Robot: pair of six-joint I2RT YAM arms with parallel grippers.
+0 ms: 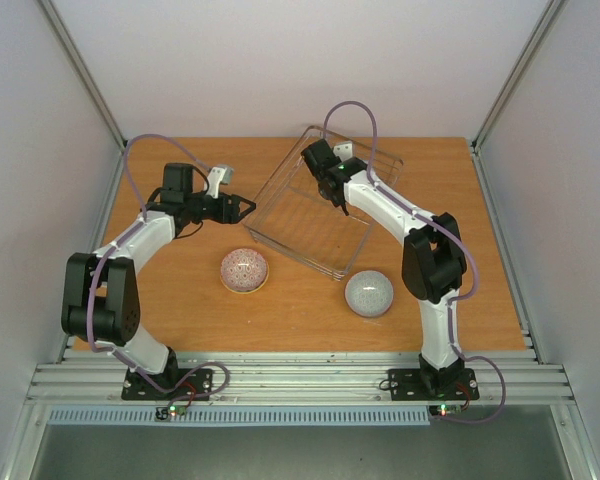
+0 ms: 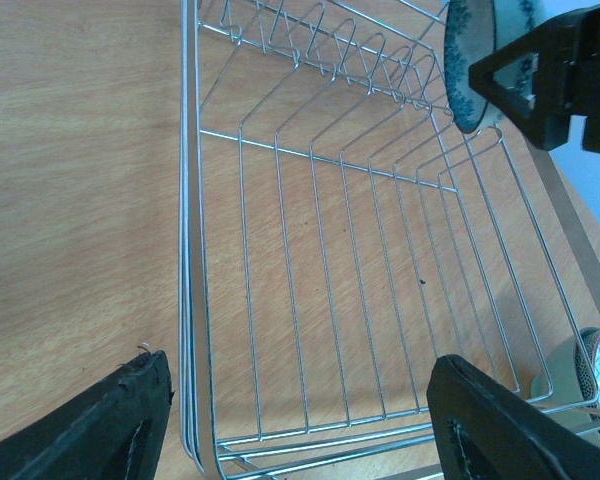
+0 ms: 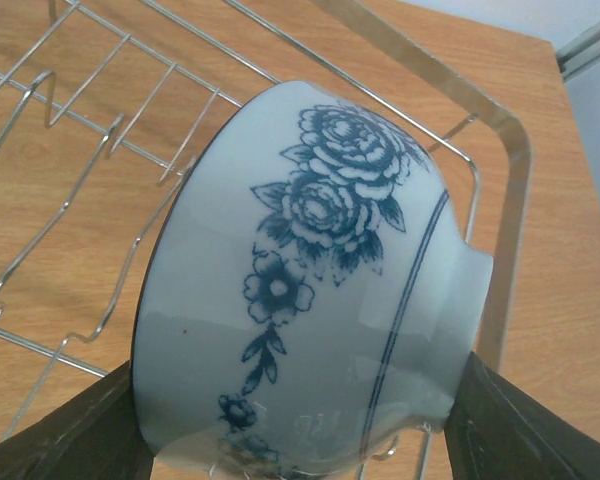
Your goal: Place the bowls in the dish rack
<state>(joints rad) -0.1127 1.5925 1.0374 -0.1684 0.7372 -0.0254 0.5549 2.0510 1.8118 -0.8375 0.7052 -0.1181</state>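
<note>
Bowls lie nearest the arm bases, two of them, both outside the dish rack [image 1: 300, 225] on the wooden worktop [image 1: 180, 300]. The pink bowl [image 1: 244, 271] sits off the rack's near left corner, close to it but not touching. The pale bowl [image 1: 369, 293], patterned in blue, sits just beside the rack's near right corner, on the side toward the bases. Both stand upright with their mouths up.

Next comes the left tool [image 1: 242, 208], at the rack's left side. Its jaws are released and partly open with nothing between them. In the left wrist view one finger hangs over bare wood outside the rack and the other over the wire floor inside, so the rack's side wall runs between them.

The rack itself sits askew on the worktop, its floor a grid of thin silver wires with a row of upright prongs toward the far end. Nothing lies on its floor.

Farthest back, over the rack's far half, the right tool [image 1: 337, 195] is clenched on the blue-and-white bowl [image 3: 310, 280], with one finger on each side. This bowl is tipped on its side, flowers facing the wrist camera and foot ring toward the rack's rim. I cannot tell whether it touches the wires.
</note>
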